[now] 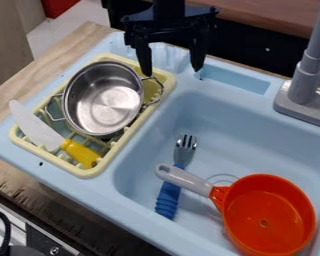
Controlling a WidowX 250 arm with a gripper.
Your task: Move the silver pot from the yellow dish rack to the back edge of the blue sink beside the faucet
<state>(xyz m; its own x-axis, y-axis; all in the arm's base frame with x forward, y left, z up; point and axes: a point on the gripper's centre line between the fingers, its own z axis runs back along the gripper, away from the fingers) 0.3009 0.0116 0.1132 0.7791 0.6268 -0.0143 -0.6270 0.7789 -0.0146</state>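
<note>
Spreading across most of the view, a light-blue toy sink [246, 135] sits in a wooden counter [72, 40]. The black gripper [171, 72] hangs at 12 o'clock, above the sink's back edge, its two fingers pointing down and well apart, nothing between them. At 10 o'clock on the sink's ledge lies a pale-yellow drying rack [89, 173], slanting from 1 toward 7 o'clock. A grey faucet [303, 82] stands at 2 o'clock, beside the basin. Inside the basin at 5 o'clock rests an orange toy saucepan [266, 215], its grey handle pointing to 10 o'clock.

Nearest to the gripper is the stainless-steel pot [109, 105], set open side up in the upper part of the rack, with wire loop handles at roughly 3 and 9 o'clock; the finger toward 9 o'clock hangs close by the 3 o'clock loop, though whether they touch, I cannot tell. A toy knife [39, 129] lies over the rack at the pot's 7 o'clock, its pale blade aimed at 10 or 11 and its yellow handle at 4. Beneath the saucepan's handle, a fork [167, 200] with a blue grip points its metal tines toward 12.
</note>
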